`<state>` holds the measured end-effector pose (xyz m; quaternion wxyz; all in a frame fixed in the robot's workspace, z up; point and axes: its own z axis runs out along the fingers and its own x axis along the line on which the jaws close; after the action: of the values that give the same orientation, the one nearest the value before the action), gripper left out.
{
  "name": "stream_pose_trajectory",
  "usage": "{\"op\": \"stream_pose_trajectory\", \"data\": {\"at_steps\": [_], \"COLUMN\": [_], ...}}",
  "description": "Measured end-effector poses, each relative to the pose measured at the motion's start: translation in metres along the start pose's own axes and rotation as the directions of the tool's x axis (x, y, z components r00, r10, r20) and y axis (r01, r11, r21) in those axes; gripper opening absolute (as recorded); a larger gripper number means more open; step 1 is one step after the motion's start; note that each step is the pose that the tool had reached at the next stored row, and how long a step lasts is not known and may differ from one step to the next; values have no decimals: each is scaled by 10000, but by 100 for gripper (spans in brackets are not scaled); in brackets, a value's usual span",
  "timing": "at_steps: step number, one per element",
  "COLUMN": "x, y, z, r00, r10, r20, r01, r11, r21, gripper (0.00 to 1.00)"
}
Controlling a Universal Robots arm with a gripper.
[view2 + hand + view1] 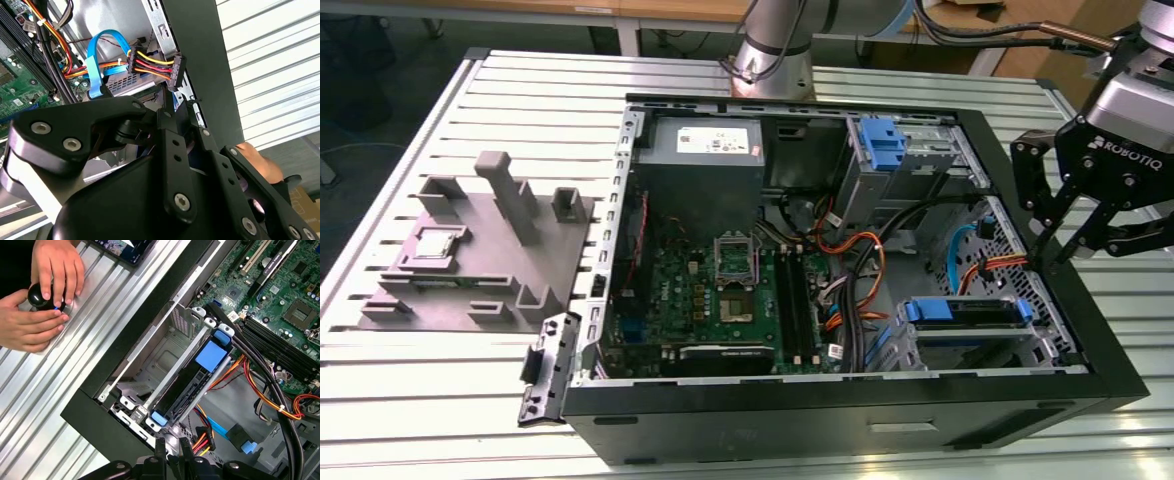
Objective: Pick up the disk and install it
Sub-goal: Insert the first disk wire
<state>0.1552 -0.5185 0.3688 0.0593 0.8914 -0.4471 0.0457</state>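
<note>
My gripper (1098, 235) hangs nearly closed at the case's wall; the disk (966, 312) looks stiff, fairly heavy, best gripped by its blue rails

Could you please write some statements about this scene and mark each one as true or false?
1. The case is open, with its motherboard showing. True.
2. The gripper hangs over the grey fixture. False: it is at the case's wall on the exterior view's right.
3. A hand touches a black knob beside the case. True.
4. The case stands upright. False: it lies on its side.
</note>
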Motion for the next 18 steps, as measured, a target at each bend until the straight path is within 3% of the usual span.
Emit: {"op": "stream_pose_trajectory", "data": {"at_steps": [7,14,18], "x": [-2,-56,-83], "y": [-1,-41,-62], "z": [7,18,29], "r00": [9991,9990,9987], "r10": [-429,-435,-457], "r20": [-45,-57,-207], "r01": [429,435,456], "r11": [9991,9990,9989], "r21": [45,37,-82], "gripper": [25,25,25]}}
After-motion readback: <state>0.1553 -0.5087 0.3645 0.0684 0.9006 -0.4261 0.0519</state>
